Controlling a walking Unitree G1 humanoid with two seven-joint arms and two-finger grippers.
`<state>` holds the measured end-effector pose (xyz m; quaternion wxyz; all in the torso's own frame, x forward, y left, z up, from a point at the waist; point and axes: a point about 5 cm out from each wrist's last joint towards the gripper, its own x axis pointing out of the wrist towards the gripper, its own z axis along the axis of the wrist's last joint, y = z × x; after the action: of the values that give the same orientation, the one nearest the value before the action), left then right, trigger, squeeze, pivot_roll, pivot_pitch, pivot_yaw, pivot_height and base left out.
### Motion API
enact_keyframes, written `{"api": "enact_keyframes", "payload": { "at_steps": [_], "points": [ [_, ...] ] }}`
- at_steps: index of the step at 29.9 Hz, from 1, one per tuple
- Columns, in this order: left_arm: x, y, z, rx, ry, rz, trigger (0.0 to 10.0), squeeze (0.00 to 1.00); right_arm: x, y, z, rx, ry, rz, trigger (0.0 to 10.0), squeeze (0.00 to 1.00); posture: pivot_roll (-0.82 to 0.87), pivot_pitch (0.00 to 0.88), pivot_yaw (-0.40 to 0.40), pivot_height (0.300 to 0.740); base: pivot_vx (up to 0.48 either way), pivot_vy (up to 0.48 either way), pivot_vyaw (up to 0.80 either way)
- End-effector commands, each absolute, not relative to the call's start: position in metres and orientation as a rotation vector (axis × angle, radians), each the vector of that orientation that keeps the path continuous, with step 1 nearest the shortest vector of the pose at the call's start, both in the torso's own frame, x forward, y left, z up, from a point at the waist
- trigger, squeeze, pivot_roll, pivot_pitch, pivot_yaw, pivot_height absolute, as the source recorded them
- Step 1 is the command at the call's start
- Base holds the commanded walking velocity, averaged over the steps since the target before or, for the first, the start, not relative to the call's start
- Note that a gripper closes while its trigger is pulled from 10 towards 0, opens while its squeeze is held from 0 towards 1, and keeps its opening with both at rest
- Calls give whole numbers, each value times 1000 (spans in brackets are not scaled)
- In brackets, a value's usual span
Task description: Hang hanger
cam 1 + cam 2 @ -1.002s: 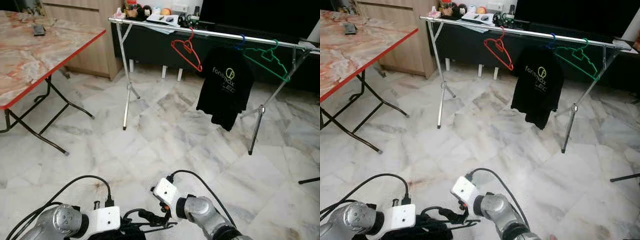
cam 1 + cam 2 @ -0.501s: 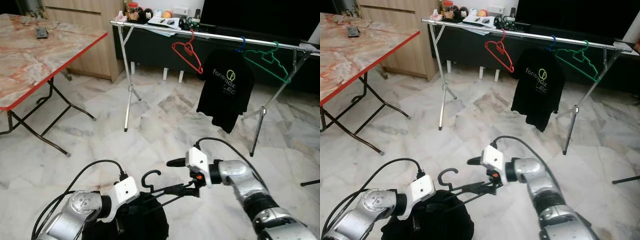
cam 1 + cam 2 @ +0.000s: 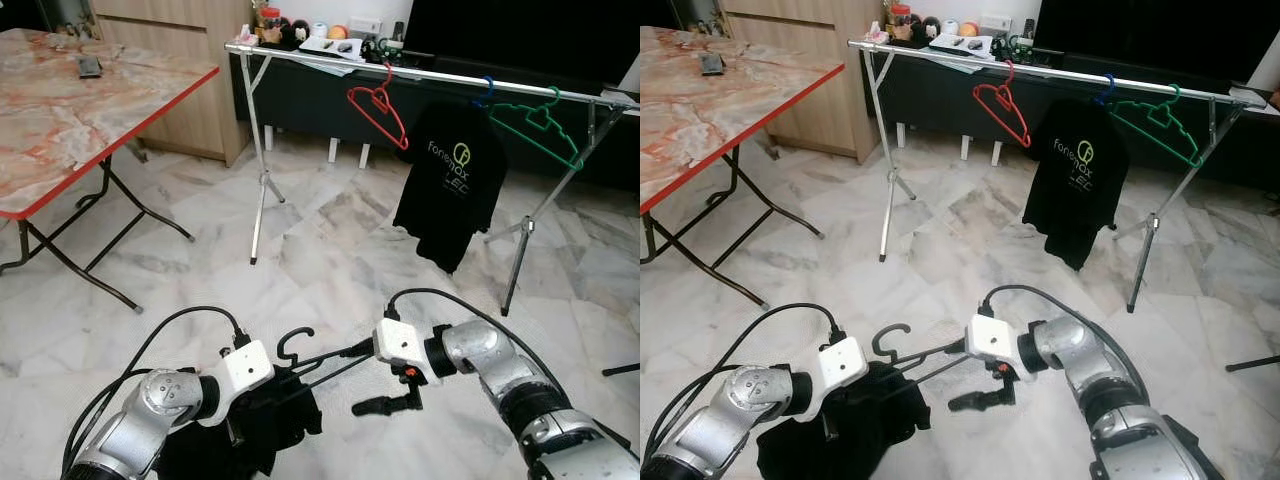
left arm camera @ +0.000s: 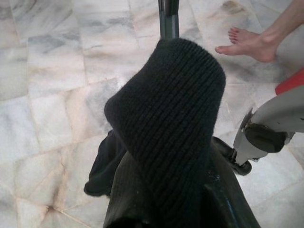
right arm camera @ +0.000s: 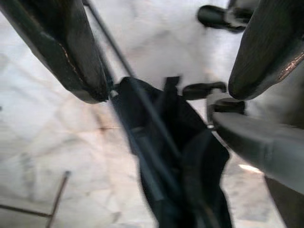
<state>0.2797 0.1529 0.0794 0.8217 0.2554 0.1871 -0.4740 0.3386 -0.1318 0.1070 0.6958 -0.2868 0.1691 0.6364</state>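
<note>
A black hanger (image 3: 300, 355) with a dark knit garment (image 3: 262, 425) draped on it hangs low over the floor in front of me. My left gripper (image 3: 255, 400) is buried under the garment (image 4: 166, 128) and carries the hanger. My right gripper (image 3: 352, 380) is open at the hanger's right end, one finger beside the wire and the other below it. In the right wrist view the wire (image 5: 137, 90) runs close past one finger (image 5: 61, 47). The silver clothes rack (image 3: 430, 72) stands across the room.
On the rack hang a red hanger (image 3: 378, 105), a black T-shirt (image 3: 455, 180) and a green hanger (image 3: 540, 125). A red-edged marble table (image 3: 60, 110) stands at the left. A person's bare foot (image 4: 247, 45) rests on the floor near my right arm.
Both arms rose from the bottom edge with the hanger a second ago. Since half a second ago the right gripper has dropped and turned, and the hanger sits slightly higher.
</note>
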Motion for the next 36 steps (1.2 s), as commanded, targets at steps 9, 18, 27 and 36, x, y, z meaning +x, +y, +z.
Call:
{"api": "enact_keyframes", "payload": {
  "at_steps": [9, 18, 27, 36],
  "points": [
    [279, 145, 93, 627, 348, -1072, 10000, 0, 340, -119, 108, -576, 328, 1415, 10000, 0, 161, 96, -77, 740, 0, 0, 0],
    [280, 135, 116, 660, 273, -1133, 10000, 0, 325, -117, 83, -632, 440, 1490, 10000, 0, 183, 108, -81, 740, 0, 0, 0],
    [276, 129, 123, 706, 266, -1186, 10000, 0, 329, -113, 86, -617, 421, 1455, 3490, 0, 187, 110, -77, 740, 0, 0, 0],
    [274, 127, 121, 707, 282, -1198, 10000, 0, 337, -110, 102, -489, 342, 1438, 10000, 0, 186, 111, -76, 740, 0, 0, 0]
  ]
}}
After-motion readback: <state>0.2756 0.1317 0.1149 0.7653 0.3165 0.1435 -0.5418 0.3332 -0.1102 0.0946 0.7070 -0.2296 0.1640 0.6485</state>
